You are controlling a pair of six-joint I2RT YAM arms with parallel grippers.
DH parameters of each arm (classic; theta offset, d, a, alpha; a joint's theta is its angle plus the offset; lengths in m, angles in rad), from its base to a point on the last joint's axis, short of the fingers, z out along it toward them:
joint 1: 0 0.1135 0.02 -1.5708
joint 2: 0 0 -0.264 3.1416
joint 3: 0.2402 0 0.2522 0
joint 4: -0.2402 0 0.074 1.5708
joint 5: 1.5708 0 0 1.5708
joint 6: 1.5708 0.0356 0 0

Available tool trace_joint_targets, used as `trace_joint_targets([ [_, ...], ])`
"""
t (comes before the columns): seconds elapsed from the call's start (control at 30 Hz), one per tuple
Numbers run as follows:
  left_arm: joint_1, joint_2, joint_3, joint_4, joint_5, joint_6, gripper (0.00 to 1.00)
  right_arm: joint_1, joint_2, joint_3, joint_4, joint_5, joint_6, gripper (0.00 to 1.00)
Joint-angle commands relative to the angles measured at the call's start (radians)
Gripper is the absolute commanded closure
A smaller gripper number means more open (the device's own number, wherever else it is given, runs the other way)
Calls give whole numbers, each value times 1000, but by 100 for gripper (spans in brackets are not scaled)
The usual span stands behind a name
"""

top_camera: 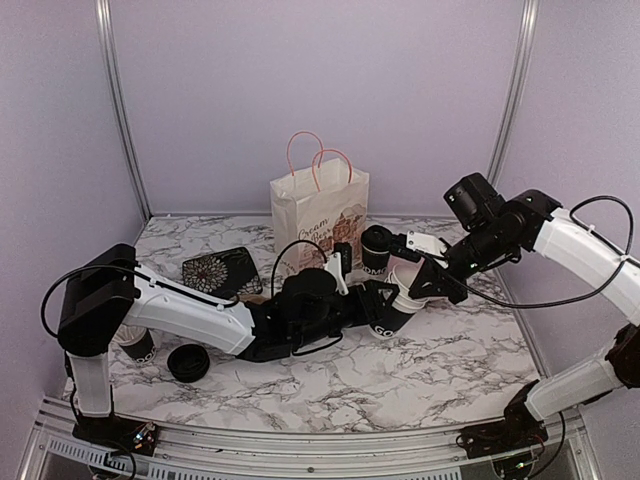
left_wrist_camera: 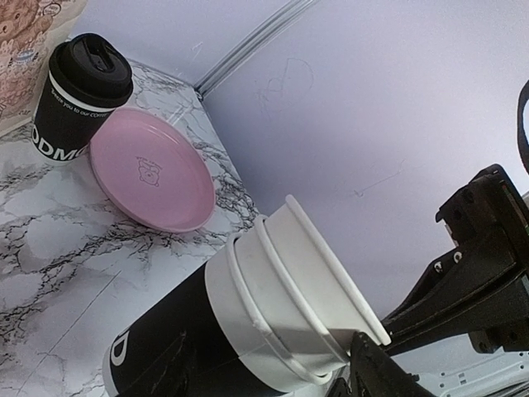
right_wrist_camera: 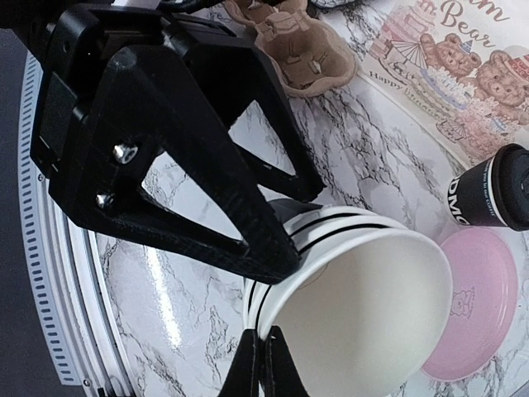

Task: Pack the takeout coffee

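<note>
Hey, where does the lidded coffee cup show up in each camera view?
Top external: lidded cup at centre, just right of the paper bag.
Left wrist: cup at upper left, beside the pink plate.
Right wrist: cup at the right edge, above the pink plate.
Shared landmark: the paper bag, close by the cup in all three.

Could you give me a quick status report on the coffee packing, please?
Left gripper clamped round nested cups, held tilted. Right gripper shut, pinching their inner rim. Lidded cup and pink plate close beside.
</note>
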Motion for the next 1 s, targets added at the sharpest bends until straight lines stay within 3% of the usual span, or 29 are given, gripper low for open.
trace_joint_targets([
  [0.0,11,24,-7,-12,-8,-6,36,7,-15,72,21,-33,20,100],
  [0.73,31,31,-23,-56,31,-59,36,3,-28,57,19,101,-17,100],
  [0.97,4,-76,-104,92,-18,41,36,3,-17,17,51,103,4,100],
])
